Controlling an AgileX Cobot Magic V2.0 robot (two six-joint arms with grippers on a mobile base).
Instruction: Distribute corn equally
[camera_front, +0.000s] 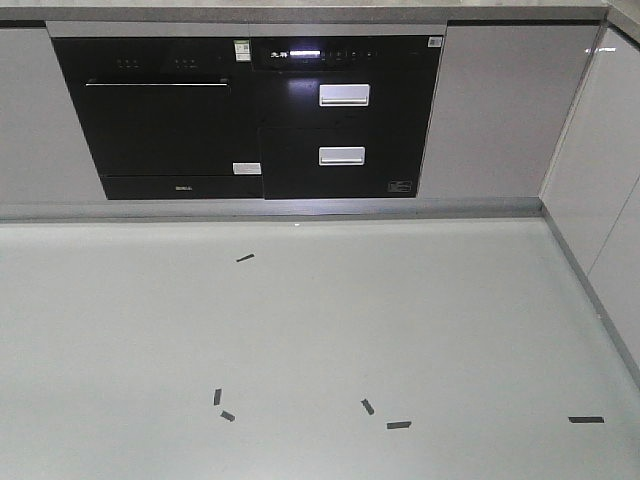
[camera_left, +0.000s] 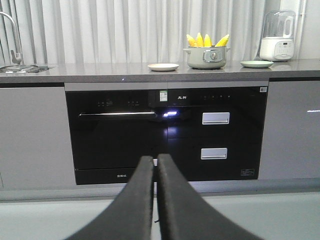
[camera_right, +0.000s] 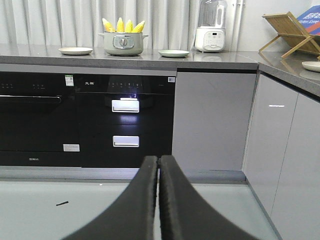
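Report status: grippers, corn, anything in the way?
Left gripper shut, right gripper shut, both empty. Four corn cobs upright in pot; left plate and right plate bare. Counter across the floor, probably out of reach.

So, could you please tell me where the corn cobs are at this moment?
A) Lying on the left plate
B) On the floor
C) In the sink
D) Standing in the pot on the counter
D: the corn stands tips-up in the pot on the counter, while the cream plate and the green plate beside it hold nothing.
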